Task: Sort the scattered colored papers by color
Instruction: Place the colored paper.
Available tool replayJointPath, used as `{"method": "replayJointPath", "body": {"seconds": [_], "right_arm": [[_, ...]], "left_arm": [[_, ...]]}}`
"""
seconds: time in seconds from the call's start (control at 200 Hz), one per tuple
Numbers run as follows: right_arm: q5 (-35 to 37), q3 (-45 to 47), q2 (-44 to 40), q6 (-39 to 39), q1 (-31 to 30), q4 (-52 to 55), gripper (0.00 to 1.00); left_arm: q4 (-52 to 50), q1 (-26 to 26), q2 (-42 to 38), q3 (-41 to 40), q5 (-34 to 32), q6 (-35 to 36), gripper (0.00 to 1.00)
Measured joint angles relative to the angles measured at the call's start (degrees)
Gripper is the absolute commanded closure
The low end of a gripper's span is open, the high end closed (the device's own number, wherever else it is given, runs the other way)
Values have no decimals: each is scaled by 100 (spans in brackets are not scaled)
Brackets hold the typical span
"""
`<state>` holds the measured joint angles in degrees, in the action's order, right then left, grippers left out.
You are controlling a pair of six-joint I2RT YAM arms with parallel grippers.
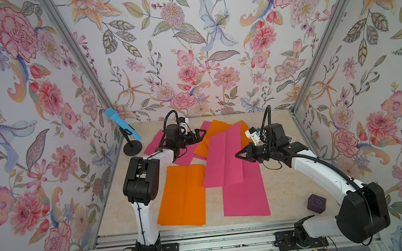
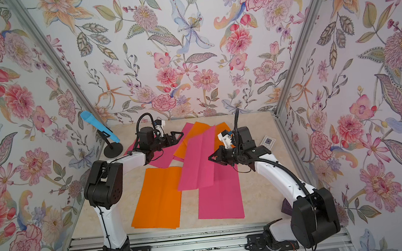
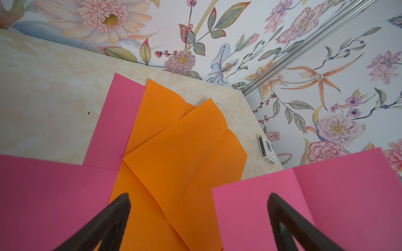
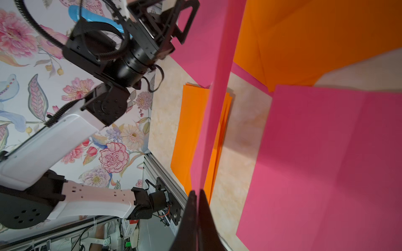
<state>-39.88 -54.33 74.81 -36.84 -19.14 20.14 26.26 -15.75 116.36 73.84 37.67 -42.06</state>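
Pink paper (image 1: 224, 159) was pinched at its edge by the clenched right hand (image 1: 237, 156) and seemed lifted off the bench (image 1: 285, 186). The left hand (image 1: 202, 132) was spread wide above orange papers (image 1: 218, 128) at the back. Another orange sheet (image 1: 182, 196) lay flat in front.

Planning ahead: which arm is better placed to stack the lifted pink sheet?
Likely right: right gripper grips the lifted pink sheet, close to the near pink sheet; left gripper is open.

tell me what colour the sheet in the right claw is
Hot pink; the sheet pinched by the right claw shows best in a top view.
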Motion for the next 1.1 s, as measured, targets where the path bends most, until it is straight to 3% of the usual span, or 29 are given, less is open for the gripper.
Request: {"method": "replayJointPath", "body": {"seconds": [0.175,0.385,0.781,1.101], "right_arm": [[105,1281,-645,4,413,48,100],[-72,1867,-800,129,831,72,100],[-271,1703,-568,892,1023,907,100],[216,1335,-9,1357,857,1338,100]], "left_arm": [[-2,-46,-129,-151,-42,0,0],[-15,-223,-249,-273,-66,7,0],[-94,-369,-463,-413,-81,74,0],[-173,-568,-496,-599,-39,111,0]]}}
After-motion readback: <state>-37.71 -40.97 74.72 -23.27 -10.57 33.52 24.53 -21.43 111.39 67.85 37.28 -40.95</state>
